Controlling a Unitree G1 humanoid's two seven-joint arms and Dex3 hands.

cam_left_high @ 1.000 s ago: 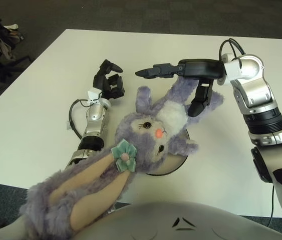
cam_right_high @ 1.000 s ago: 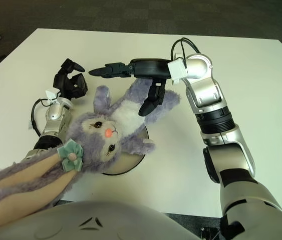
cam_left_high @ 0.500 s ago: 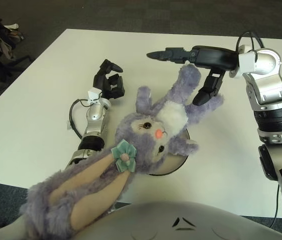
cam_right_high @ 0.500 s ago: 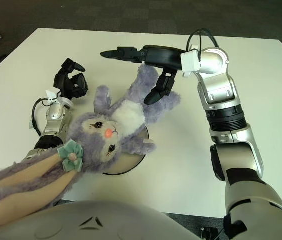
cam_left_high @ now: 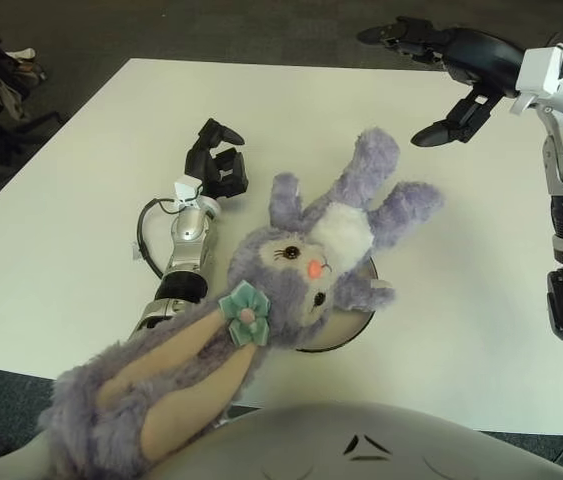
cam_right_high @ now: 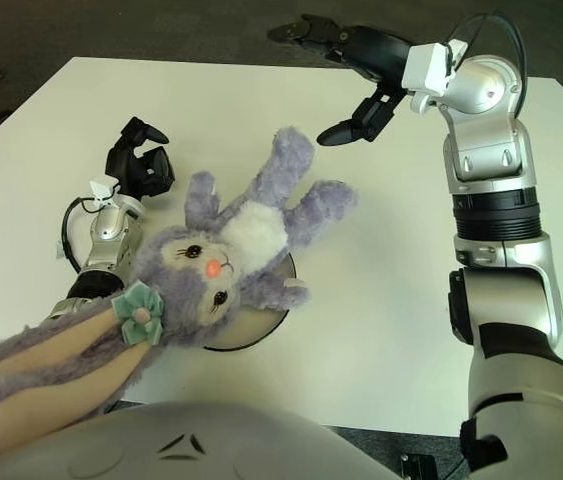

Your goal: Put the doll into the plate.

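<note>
Ears of the doll [cam_left_high: 301, 265] trail off the near table [cam_left_high: 61, 250] edge; its head and belly cover the plate [cam_left_high: 346, 335], legs pointing away. Left hand [cam_left_high: 216, 165] shows beside it, fingers curled, empty. Farthest, right hand [cam_left_high: 451, 70] hangs above with fingers spread, empty. Any withdrawal should probably lift clear without brushing the legs.

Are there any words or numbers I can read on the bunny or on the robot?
None. The doll shows only its face and a green bow, no tag. The plate, the table, the left hand and the right hand show no writing either.
</note>
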